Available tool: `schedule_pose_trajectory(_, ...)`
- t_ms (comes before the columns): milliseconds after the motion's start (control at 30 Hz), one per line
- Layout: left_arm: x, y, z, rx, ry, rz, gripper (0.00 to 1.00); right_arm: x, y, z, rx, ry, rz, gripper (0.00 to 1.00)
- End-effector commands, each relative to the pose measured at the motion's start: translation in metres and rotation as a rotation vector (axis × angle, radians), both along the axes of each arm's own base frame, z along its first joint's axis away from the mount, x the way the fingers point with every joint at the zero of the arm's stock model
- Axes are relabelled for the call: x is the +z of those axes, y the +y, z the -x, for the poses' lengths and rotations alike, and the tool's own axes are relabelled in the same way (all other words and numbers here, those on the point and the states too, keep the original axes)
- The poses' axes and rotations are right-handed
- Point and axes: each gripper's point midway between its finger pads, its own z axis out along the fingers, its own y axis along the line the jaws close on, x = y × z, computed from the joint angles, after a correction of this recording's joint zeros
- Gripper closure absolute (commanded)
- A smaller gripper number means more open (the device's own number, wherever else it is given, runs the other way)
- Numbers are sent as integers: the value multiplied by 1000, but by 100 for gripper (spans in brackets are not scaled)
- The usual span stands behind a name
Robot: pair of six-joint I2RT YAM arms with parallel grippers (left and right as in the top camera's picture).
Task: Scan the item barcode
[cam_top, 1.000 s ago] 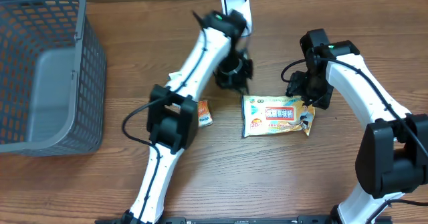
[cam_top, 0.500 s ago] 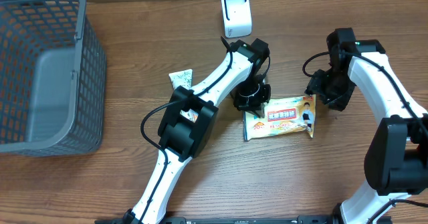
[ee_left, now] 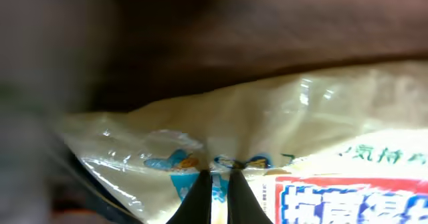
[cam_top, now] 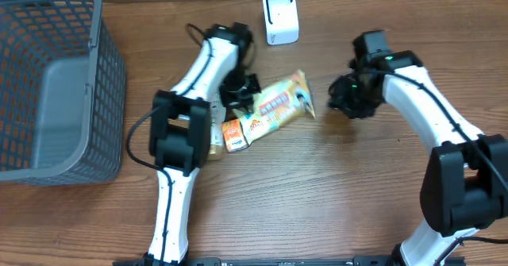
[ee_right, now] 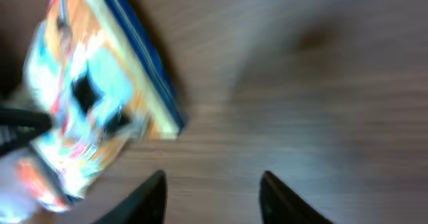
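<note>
Packet point(cam_top: 276, 106) is slanting across mid-frame, its edge pinched tight in the left pincer point(ee_left: 215, 192); right pincer point(ee_right: 214, 198) is hovering nearby, parted, empty. Presenting step, seemingly: next, barcode needs turning toward the scanner point(cam_top: 280, 16), upper centre

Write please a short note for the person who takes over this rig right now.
Left gripper: shut on one end of the packet.
Right gripper: open, empty, apart from the packet.
Things: packet is short of the white scanner; a small sachet lies by its lower end.
Done: packet gripped.
Left to do: show its barcode to the scanner; I cannot see the barcode.
</note>
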Motion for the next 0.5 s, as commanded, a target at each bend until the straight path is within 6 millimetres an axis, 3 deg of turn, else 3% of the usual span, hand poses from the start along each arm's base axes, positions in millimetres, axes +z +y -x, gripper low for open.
schedule_pose_trajectory(0, -17, 25, -2, -13, 1, -95, 96, 8, 38, -1, 5, -33, -97, 62)
schedule_pose_trajectory(300, -17, 25, -2, -22, -3, -97, 96, 18, 113, -31, 111, -256, -200, 68)
schedule_pose_trajectory(467, -17, 25, -1, -23, 1, -98, 96, -14, 121, -48, 45, -247, -200, 73)
